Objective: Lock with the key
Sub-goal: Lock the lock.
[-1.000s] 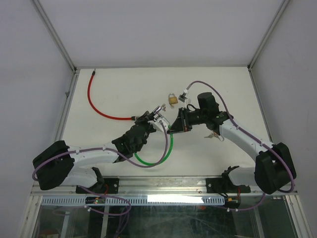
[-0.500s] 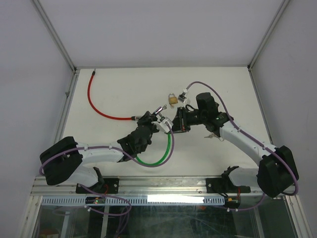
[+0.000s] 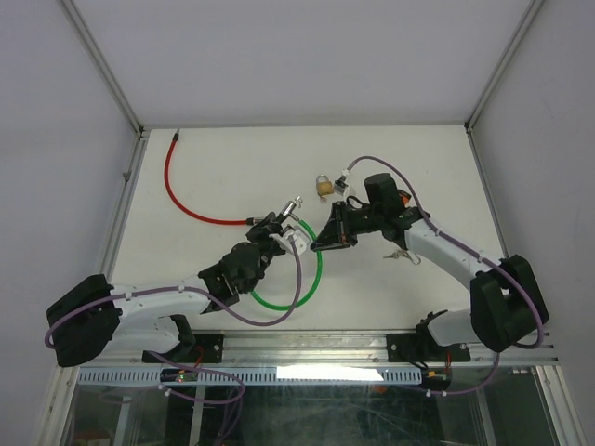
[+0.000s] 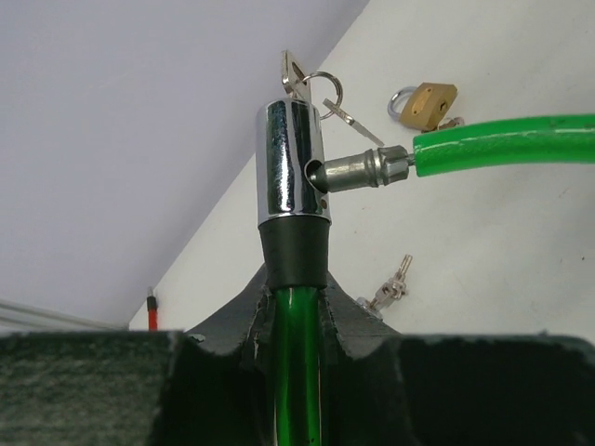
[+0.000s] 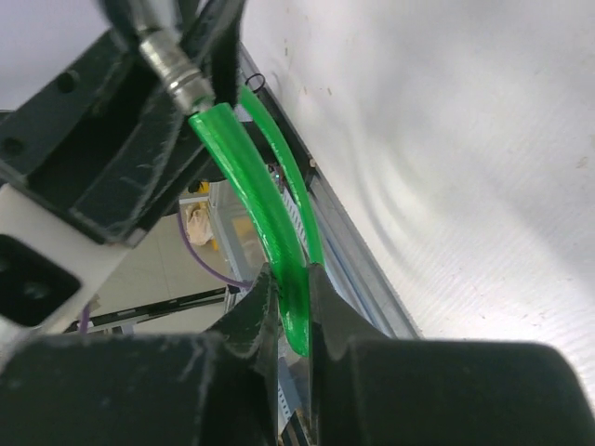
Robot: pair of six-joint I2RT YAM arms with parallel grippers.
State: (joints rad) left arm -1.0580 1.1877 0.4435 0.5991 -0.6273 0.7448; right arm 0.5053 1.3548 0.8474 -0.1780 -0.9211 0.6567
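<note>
A green cable lock loops between my two grippers. My left gripper is shut on the green cable right by the chrome lock cylinder, which lies nearly level. A key with a ring sticks out of the cylinder's far end. The cable's metal end pin sits in the cylinder's side hole. My right gripper is shut on the green cable a short way behind that pin. In the top view the grippers meet at the table's middle, left and right.
A small brass padlock lies just behind the grippers and also shows in the left wrist view. A red cable runs from the back left corner towards the middle, with its metal end near my left gripper. Loose keys lie beside the right forearm.
The left arm's elbow swung left and lower while its gripper kept the cylinder near the same spot. The right gripper turned slightly in place. Both grips held.
</note>
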